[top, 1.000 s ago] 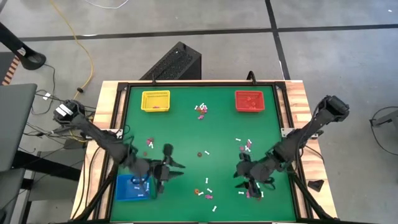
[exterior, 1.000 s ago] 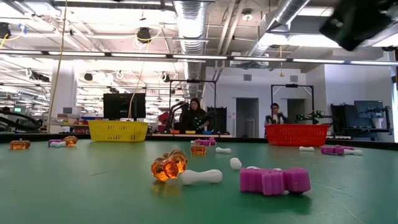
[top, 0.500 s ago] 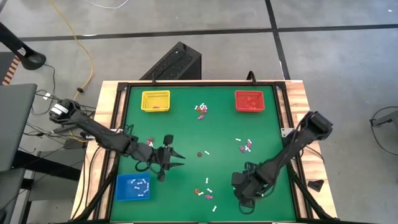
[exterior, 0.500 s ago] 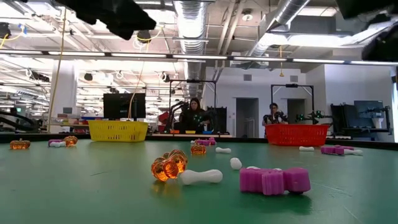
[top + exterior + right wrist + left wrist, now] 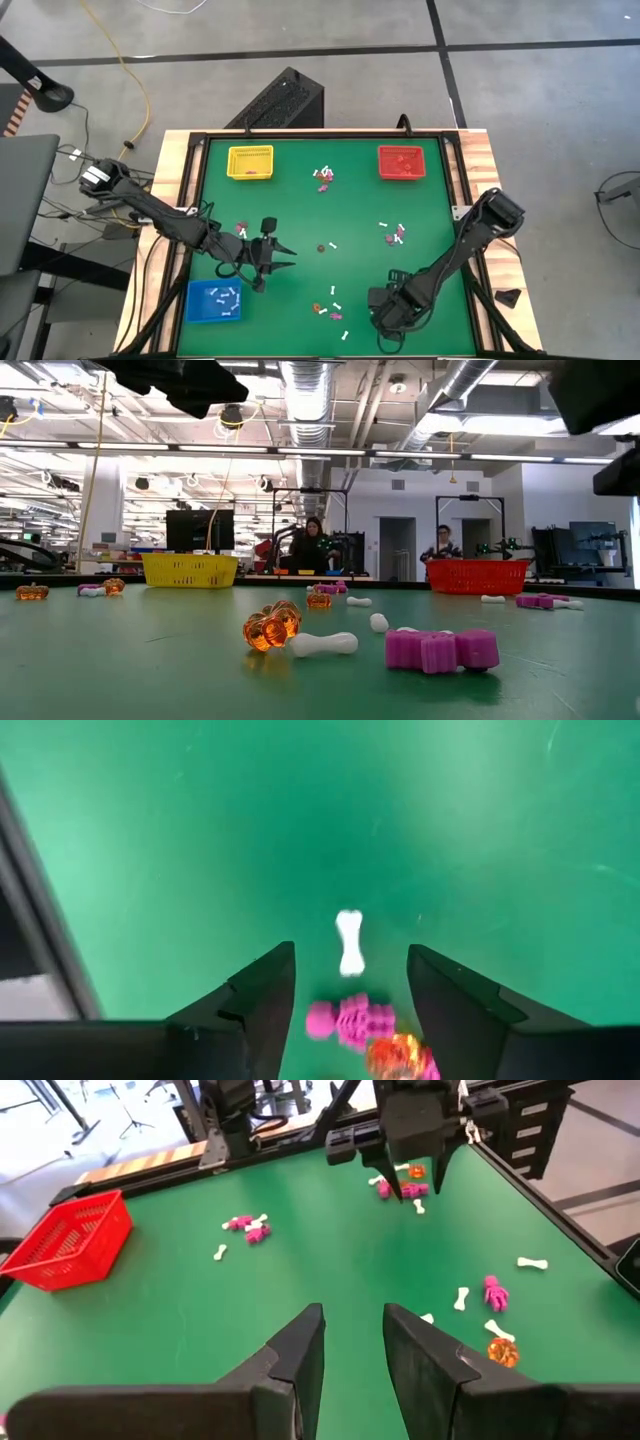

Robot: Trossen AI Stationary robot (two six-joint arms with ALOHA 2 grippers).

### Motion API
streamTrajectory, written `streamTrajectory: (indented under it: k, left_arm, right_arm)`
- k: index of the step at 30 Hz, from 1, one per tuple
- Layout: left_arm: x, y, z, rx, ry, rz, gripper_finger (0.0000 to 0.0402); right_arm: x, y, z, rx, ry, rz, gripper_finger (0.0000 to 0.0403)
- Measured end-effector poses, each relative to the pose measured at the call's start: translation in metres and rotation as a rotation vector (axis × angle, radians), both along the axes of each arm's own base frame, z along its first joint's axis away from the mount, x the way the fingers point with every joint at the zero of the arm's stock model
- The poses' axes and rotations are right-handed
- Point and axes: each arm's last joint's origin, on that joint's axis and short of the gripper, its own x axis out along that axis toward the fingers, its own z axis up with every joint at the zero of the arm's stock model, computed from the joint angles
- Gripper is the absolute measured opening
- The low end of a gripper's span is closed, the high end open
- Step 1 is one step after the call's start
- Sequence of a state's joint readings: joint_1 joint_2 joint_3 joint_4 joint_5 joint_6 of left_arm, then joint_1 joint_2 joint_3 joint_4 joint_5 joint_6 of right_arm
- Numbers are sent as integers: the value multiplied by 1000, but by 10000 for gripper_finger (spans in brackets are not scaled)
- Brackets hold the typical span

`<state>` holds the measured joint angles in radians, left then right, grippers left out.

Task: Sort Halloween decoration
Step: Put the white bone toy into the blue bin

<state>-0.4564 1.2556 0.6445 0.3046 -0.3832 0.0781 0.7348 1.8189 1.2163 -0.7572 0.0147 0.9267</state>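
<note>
Tiny Halloween trinkets lie flat on the green mat in scattered groups: near the far middle [image 5: 323,178], at the right middle [image 5: 395,234] and at the near middle [image 5: 330,310]. My right gripper [image 5: 385,318] points down, open, close above a white bone [image 5: 349,942], a pink piece [image 5: 350,1020] and an orange piece [image 5: 400,1055], touching none. My left gripper [image 5: 278,256] hovers left of centre, open and with nothing in it, its fingers [image 5: 300,1355] pointing toward the table's right.
A yellow tray [image 5: 250,161] stands at the far left, a red tray [image 5: 403,162] at the far right and a blue tray [image 5: 214,301] with white pieces at the near left. Bare green mat lies between the groups. People stand in the room beyond [image 5: 313,545].
My right gripper has gone toward the table's near edge and down, tipping over until its fingers point down at the trinkets. My left gripper has drawn away from the blue tray toward the far edge, then kept still.
</note>
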Motion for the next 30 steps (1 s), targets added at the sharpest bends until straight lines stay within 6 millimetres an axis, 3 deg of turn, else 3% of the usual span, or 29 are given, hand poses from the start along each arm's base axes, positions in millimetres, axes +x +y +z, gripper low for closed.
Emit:
streamTrajectory:
  k: [11, 16, 20, 24, 27, 30]
  left_arm:
    - [-1, 1, -3, 19, 26, 19, 95]
    - [-4, 3, -4, 51, 45, 73, 95]
    - [-16, 6, -4, 67, 54, 132, 95]
    - [-38, 16, -9, 46, -11, 234, 95]
    - [-53, 24, -11, -29, -91, 274, 95]
    - [-64, 29, -8, -95, -170, 239, 95]
  right_arm:
    - [0, 4, -11, -60, -13, 3, 163]
    - [-5, 12, -17, -77, -21, 27, 105]
    - [-10, 24, -30, -102, -41, 70, 53]
    - [-13, 33, -45, -123, -34, 92, 28]
    - [-13, 33, -44, -117, -37, 91, 21]
    - [-10, 27, -32, -114, -69, 88, 20]
